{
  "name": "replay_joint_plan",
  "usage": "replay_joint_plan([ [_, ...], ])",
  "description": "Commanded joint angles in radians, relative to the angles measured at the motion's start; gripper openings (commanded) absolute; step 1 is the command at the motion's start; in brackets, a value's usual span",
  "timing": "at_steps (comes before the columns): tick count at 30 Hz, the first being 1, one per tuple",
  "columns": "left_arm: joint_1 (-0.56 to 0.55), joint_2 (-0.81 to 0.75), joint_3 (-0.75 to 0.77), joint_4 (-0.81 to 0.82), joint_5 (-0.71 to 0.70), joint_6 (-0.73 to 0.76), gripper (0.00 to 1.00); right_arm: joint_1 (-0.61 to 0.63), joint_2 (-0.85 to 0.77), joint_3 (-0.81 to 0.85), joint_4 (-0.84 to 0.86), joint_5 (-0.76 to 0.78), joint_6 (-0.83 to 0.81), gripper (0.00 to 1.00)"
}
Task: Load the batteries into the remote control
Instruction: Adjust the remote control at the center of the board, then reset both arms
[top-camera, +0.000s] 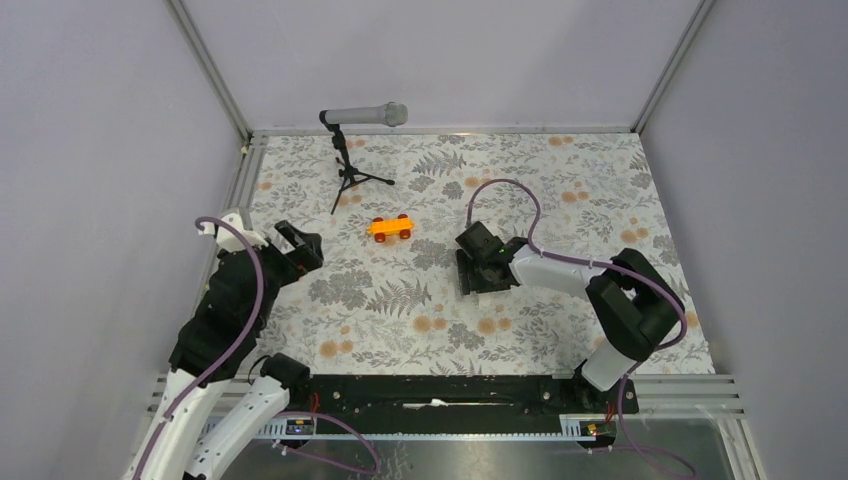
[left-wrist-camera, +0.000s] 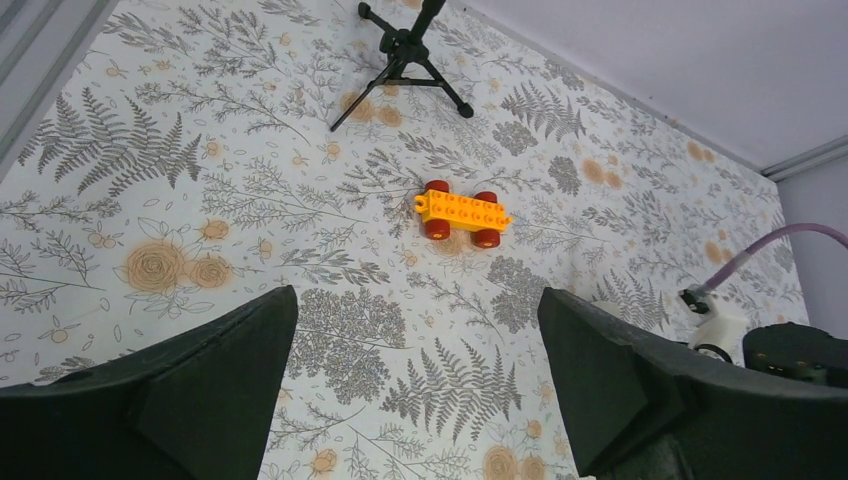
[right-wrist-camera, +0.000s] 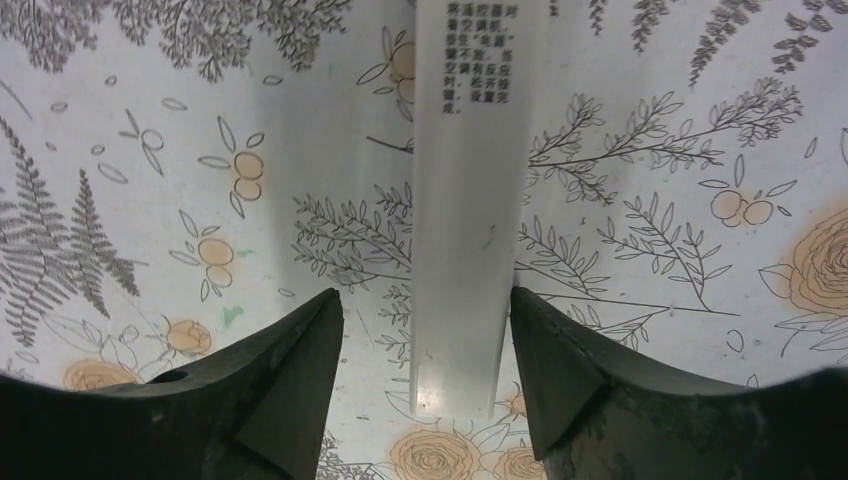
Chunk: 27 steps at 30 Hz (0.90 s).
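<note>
Right wrist view, left to right: the left finger is clear of the remote control. The right finger is touching or just beside its long edge; which one cannot be told. The right end effector is released, jaws straddling the bar, nothing gripped. The remote control is laid flat on the floral-print counter, printed text up, right of centre. In the top view it is hidden under the right end effector.

Handling, as judged: a light, rigid plastic shell, smooth, likely slippery on the counter. Skating or yawing is expected if it is pinched off-centre. It is best taken across the narrow width, on the two long edges near mid-length, so it is not levered out of the jaws. Whether the back cover is fitted cannot be told. The batteries are not seen in any view, so they must be located before loading.

Surroundings, left to right:
- The left end effector is released, jaws spread wide, hovering over the counter's left side, nothing held.
- The microphone on its tripod is set at the back, left of centre, well apart from the remote control.
- The toy car is placed between the two end effectors, nearer the right one and slightly further back. It is judged the closest obstacle if the remote control is slid back-left.

Nothing is seen resting against the remote control.
</note>
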Motion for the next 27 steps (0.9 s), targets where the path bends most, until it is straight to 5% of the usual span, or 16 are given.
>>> replay_joint_plan([
  [1, 0.004, -0.015, 0.096, -0.09, 0.029, 0.015, 0.99, 0.012, -0.062, 0.033, -0.046, -0.021, -0.087, 0.73],
  [7, 0.004, 0.019, 0.236, -0.252, 0.016, 0.021, 0.99, 0.012, -0.362, 0.027, -0.124, 0.077, -0.072, 0.99],
  [17, 0.004, 0.062, 0.604, -0.493, 0.022, 0.098, 0.99, 0.012, -0.976, 0.343, -0.588, 0.555, 0.011, 1.0],
  [27, 0.005, 0.048, 0.822, -0.541, -0.027, 0.21, 0.99, 0.012, -1.247, 0.56, -0.529, 0.724, -0.181, 1.0],
])
